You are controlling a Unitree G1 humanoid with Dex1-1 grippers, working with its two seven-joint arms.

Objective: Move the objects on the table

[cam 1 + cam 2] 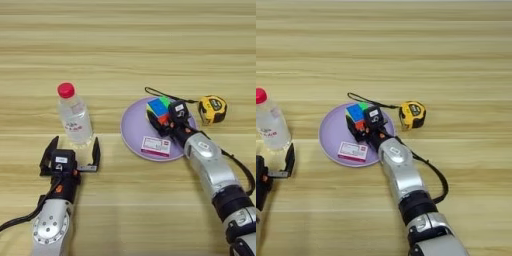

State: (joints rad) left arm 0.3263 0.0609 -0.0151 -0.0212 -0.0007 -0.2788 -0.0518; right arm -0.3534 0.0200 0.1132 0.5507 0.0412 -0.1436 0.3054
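Note:
The multicoloured puzzle cube [158, 109] sits over the far middle part of a purple plate [131, 134]. My right gripper [164, 119] is shut on the cube, with one black finger [154, 125] along its near side and the gripper body against its right side. The clear bottle [75, 119] with a red cap stands upright on the table [125, 50] at the left. Just in front of it, my left gripper [73, 149] is open, its two fingers spread clearly wider than the bottle's base and holding nothing.
A small white and pink card box [155, 146] lies on the near part of the plate. A yellow tape measure [212, 109] with a black strap rests right of the plate. The right arm's cable trails at the right.

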